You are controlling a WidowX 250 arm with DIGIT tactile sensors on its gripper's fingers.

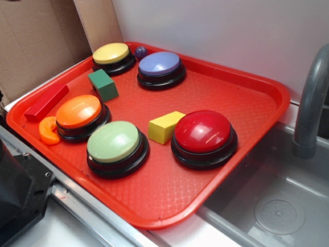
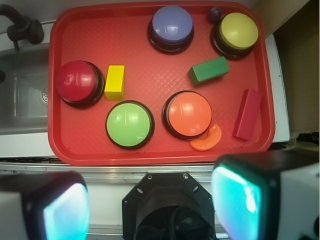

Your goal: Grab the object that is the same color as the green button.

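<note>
The object, a small dark green block (image 1: 103, 85) (image 2: 209, 70), lies on the red tray (image 1: 216, 92) (image 2: 145, 150) between the yellow-domed and orange-domed buttons. The green button (image 1: 116, 147) (image 2: 129, 124), a pale green dome on a black base, sits near the tray's front edge. In the wrist view my gripper (image 2: 152, 205) hangs high above the robot's base, off the tray's near edge, open with nothing between its fingers (image 2: 240, 200). The gripper itself does not show in the exterior view.
On the tray also stand a yellow-domed button (image 1: 112, 55), a purple button (image 1: 161, 68), an orange-domed button (image 1: 80, 116) and a red button (image 1: 203, 136). A yellow block (image 1: 164, 126), long red bar (image 1: 46, 102), orange piece (image 1: 49, 130) and small purple ball (image 1: 140, 52) lie among them. A sink with faucet (image 1: 311, 103) is at right.
</note>
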